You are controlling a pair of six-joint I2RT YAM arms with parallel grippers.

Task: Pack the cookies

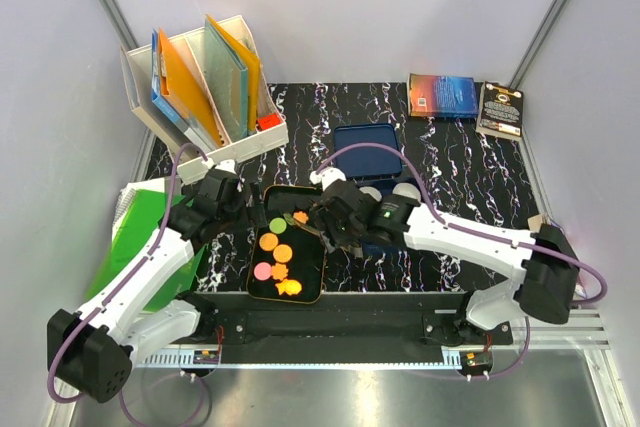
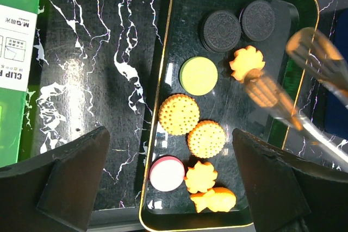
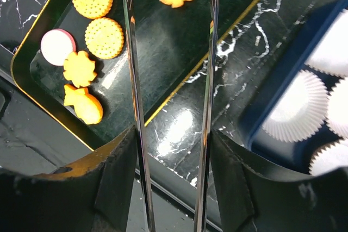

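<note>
Cookies (image 2: pixel 178 114) fill black tray (image 2: pixel 179 25), liners (image 3: pixel 293 107) blue box (image 3: pixel 283 63); right gripper (image 3: pixel 171 150) holds tongs (image 3: pixel 133 80).

Green box (image 2: pixel 13 74): I read "CLIP" in black on its white label; smaller print beside it illegible. Blue book (image 1: pixel 443 95), dark book (image 1: pixel 499 109): print too small to read

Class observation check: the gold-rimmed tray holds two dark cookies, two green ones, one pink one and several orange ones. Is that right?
Not quite: the tray holds only one green cookie. The left wrist view shows it, with two dark cookies, one pink cookie and several orange cookies as stated.
</note>
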